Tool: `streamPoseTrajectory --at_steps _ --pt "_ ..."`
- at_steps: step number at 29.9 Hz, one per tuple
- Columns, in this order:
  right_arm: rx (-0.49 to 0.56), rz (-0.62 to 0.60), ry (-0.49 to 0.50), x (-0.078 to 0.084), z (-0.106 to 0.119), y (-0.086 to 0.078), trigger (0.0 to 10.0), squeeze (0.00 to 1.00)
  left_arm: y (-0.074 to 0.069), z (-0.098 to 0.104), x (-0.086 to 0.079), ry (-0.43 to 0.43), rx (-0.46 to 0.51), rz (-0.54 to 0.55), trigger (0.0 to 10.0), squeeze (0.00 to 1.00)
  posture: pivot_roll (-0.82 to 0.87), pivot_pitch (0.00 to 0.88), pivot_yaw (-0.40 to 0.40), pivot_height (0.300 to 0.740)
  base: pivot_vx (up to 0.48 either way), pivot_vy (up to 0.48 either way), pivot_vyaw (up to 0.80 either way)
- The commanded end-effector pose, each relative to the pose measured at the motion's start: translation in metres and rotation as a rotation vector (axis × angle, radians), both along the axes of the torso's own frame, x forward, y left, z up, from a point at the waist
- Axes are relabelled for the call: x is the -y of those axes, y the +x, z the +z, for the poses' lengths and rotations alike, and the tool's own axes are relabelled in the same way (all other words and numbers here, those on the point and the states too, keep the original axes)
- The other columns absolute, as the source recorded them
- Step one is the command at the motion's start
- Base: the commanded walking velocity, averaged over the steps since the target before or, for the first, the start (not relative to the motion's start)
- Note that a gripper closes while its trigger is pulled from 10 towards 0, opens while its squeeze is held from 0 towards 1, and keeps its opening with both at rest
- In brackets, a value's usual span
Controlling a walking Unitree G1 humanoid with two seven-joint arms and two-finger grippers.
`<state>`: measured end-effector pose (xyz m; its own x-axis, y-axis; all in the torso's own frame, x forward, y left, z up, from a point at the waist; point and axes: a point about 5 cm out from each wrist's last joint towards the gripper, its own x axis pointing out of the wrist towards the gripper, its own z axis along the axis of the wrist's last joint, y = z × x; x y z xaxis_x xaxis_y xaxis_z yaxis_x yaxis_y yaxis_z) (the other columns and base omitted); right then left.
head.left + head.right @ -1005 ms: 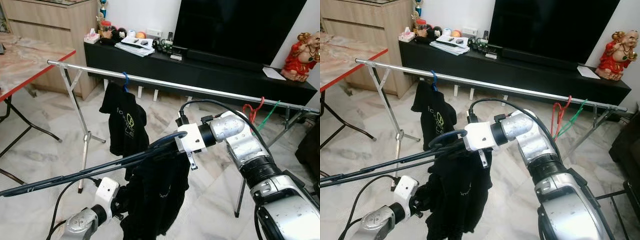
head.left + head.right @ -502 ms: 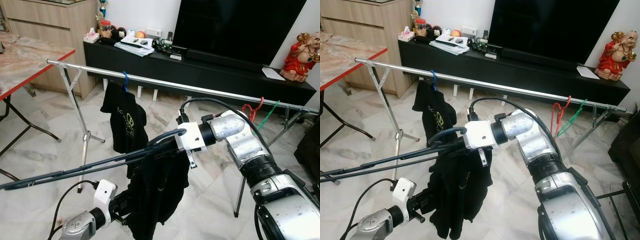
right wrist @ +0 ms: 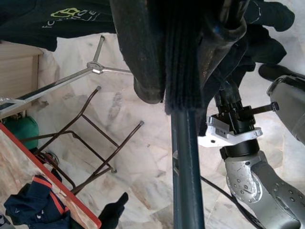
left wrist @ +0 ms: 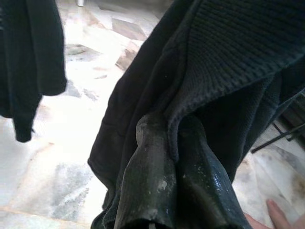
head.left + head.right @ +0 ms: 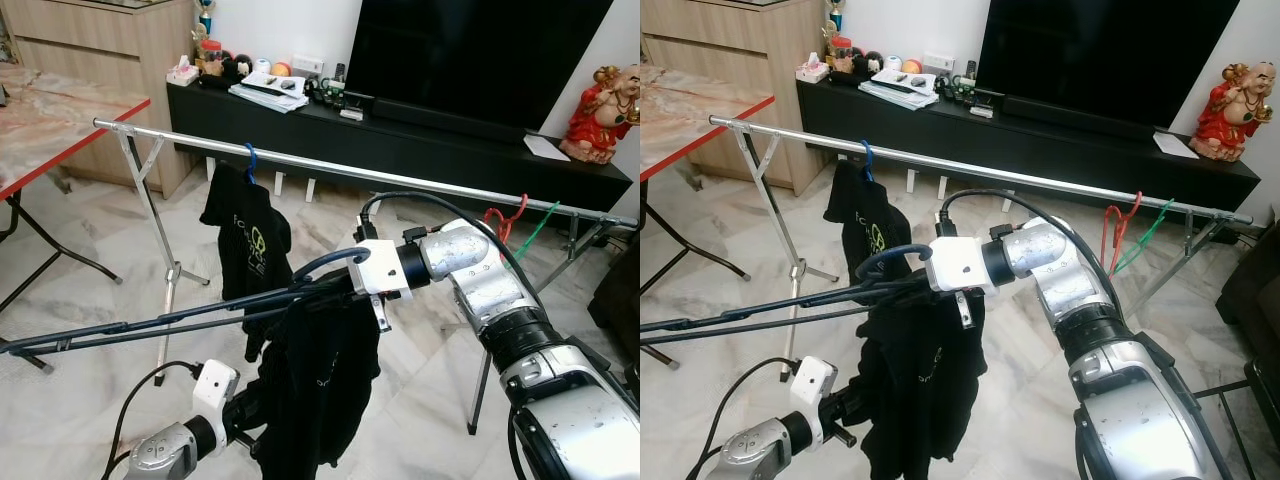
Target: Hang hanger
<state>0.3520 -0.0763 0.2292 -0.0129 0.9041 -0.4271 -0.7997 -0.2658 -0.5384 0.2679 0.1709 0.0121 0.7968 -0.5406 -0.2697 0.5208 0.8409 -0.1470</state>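
Observation:
A silver clothes rail (image 5: 400, 180) runs across the room ahead of me. My right gripper (image 5: 345, 287) is shut on a dark blue hanger (image 5: 325, 264), held below and in front of the rail. The hanger's hook curls up beside the gripper and its long bars reach to the left. A black shirt (image 5: 320, 380) hangs bunched from this hanger. Low down, my left gripper (image 4: 171, 129) is shut on the shirt's lower cloth. In the right wrist view the fingers (image 3: 143, 62) clamp the hanger bar (image 3: 186, 162).
Another black shirt (image 5: 245, 240) hangs on a blue hanger at the rail's left part. Red (image 5: 505, 222) and green (image 5: 540, 228) hangers hang near its right end. A red-edged table (image 5: 70, 120) stands left, and a TV cabinet (image 5: 420, 150) stands behind. Rack legs (image 5: 165, 270) stand on marble floor.
My right gripper has tilted the hanger a little, and the bars' left end has risen. The shirt has swung slightly, and the left gripper has stayed on it.

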Motion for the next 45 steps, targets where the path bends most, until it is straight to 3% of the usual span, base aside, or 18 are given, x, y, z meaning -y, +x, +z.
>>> streamPoseTrajectory --at_steps 1,6,11,20,25,35,39,45 --pt "0.037 -0.01 0.014 0.001 0.013 0.003 0.0 0.0 0.002 0.0 0.0 0.012 0.007 0.028 0.0 0.0 0.14 0.0 -0.183 0.74 0.0 0.0 0.0" --pt "0.072 -0.121 -0.16 0.024 -0.016 0.009 0.0 0.0 -0.001 -0.007 -0.019 0.11 -0.021 0.145 0.0 0.0 0.13 0.0 -0.176 0.74 0.0 0.0 0.0" --pt "0.032 -0.185 -0.21 0.044 -0.032 0.008 0.0 0.0 -0.004 -0.009 -0.029 0.131 -0.029 0.206 0.0 0.0 0.13 0.0 -0.169 0.74 0.0 0.0 0.0" --pt "0.003 -0.231 -0.33 0.079 -0.052 0.003 0.0 0.0 -0.01 -0.016 -0.04 0.183 -0.067 0.247 0.0 0.0 0.11 0.0 -0.153 0.74 0.0 0.0 0.0" --pt "0.053 -0.341 -0.499 0.108 -0.066 0.003 0.0 0.0 -0.014 -0.019 -0.042 0.189 -0.08 0.245 0.0 0.0 0.11 0.0 -0.141 0.74 0.0 0.0 0.0" --pt "0.086 -0.427 -0.549 0.127 -0.072 0.004 0.0 0.0 -0.02 -0.022 -0.046 0.204 -0.102 0.245 0.0 0.0 0.11 0.0 -0.134 0.74 0.0 0.0 0.0" --pt "0.05 -0.421 -0.505 0.129 -0.073 0.001 0.0 0.0 -0.021 -0.023 -0.047 0.206 -0.107 0.244 0.0 0.0 0.11 0.0 -0.132 0.74 0.0 0.0 0.0" --pt "0.1 -0.444 -0.647 0.144 -0.08 0.0 0.0 0.0 -0.021 -0.023 -0.047 0.208 -0.11 0.242 0.0 0.0 0.11 0.0 -0.134 0.74 0.0 0.0 0.0"
